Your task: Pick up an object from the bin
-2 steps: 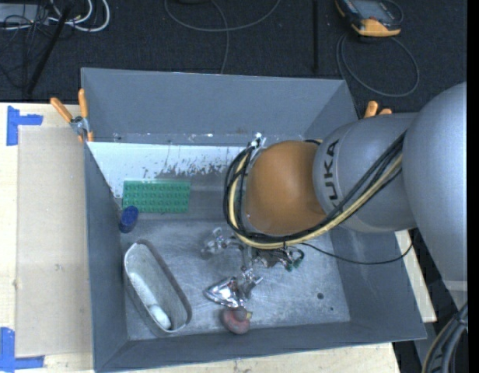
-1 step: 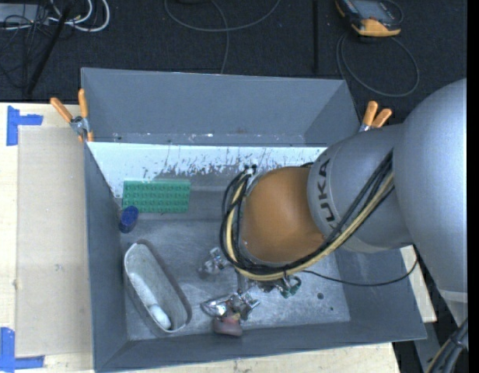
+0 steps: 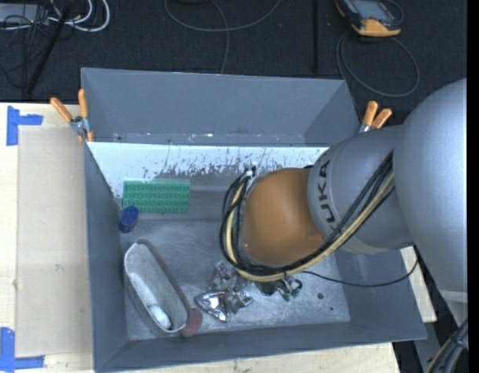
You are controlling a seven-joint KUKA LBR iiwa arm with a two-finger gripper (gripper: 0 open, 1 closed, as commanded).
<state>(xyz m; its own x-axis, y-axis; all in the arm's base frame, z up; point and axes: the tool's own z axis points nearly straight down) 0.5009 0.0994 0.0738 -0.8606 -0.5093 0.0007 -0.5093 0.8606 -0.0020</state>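
My gripper pokes out from under the orange wrist cover, low over the front middle of the bin floor. Its metal fingertips sit close to the floor. To its left lies a long clear plastic brush or scoop with a white inside and a reddish-brown end, set diagonally along the front left. It is apart from the fingers. A small green thing shows just right of the gripper, under the cover.
A green studded building plate leans at the back left against the bin wall. A small blue cap lies just below it. The arm and its orange cover hide the right middle of the bin.
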